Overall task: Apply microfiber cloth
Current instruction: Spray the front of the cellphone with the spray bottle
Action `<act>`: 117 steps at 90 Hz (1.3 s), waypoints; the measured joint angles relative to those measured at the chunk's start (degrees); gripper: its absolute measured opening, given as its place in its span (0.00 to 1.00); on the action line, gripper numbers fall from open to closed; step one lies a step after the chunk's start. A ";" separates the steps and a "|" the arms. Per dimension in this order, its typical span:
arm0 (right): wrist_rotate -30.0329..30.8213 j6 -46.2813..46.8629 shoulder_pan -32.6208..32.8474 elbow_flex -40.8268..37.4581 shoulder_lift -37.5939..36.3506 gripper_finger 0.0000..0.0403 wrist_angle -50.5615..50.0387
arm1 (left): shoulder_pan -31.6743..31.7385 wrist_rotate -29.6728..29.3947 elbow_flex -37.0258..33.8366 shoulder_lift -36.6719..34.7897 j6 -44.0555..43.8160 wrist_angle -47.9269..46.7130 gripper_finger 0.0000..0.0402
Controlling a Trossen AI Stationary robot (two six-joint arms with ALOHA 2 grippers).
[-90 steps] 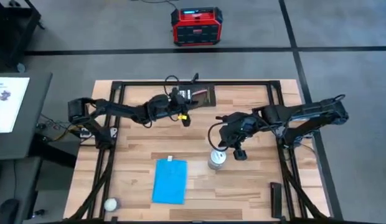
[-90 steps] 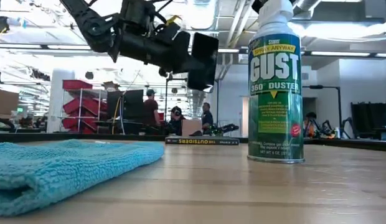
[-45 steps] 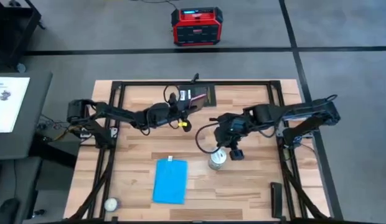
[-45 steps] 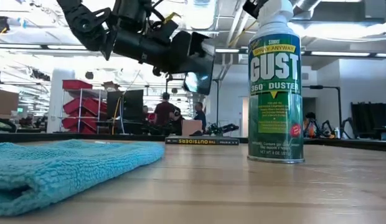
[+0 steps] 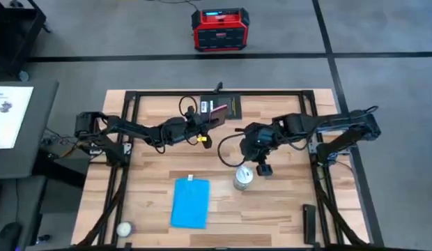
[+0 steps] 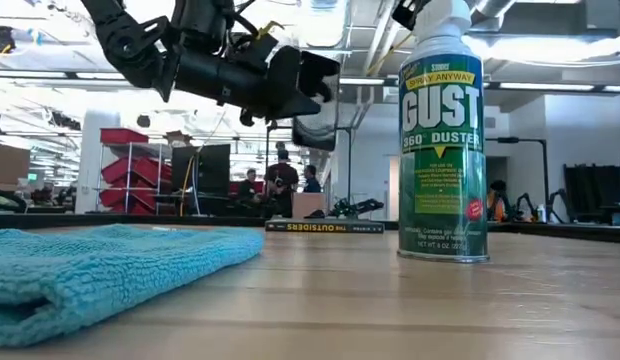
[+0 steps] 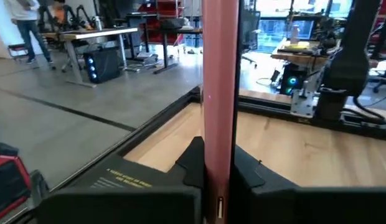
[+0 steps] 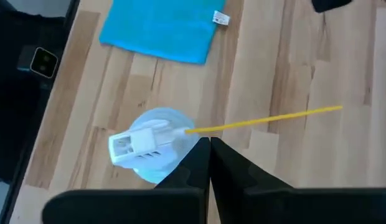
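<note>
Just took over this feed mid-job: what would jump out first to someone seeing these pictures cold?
The left claw, raised over the far middle of the table, is shut on a pink phone held on edge. Nearer the front, a blue cloth lies flat and untouched. Just right of it stands a spray can, with the right claw shut, hovering beside its nozzle.

Surface [image 5: 286, 209]: pale wood planks with visible grain and a soft sheen, framed by matt black metal rails [image 5: 216, 93]. Microfiber cloth [image 6: 100, 265]: sky-blue fabric with a fuzzy, looped nap and a small white tag [image 8: 221, 18]. Duster can [image 6: 441, 150]: glossy printed metal body, white plastic nozzle [image 8: 140, 142] with a thin yellow straw [image 8: 268, 119]. Left hand [image 7: 218, 171]: matt black plastic fingers around a smooth pink-edged phone [image 7: 219, 74].
</note>
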 joint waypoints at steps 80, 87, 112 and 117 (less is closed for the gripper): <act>-0.19 0.97 2.93 2.29 0.85 0.00 0.17 | -2.89 -1.87 0.00 0.24 -1.68 0.90 0.01; -0.19 0.58 2.67 2.29 0.79 0.00 0.17 | -3.15 -1.95 0.01 0.24 -1.86 1.09 0.01; -0.03 -0.12 2.10 2.29 1.19 0.00 -0.03 | -4.21 -3.60 0.02 0.26 -1.70 1.43 0.01; -0.02 -0.16 2.08 2.29 1.84 0.00 0.08 | -4.23 -3.63 0.02 0.26 -1.70 1.41 0.01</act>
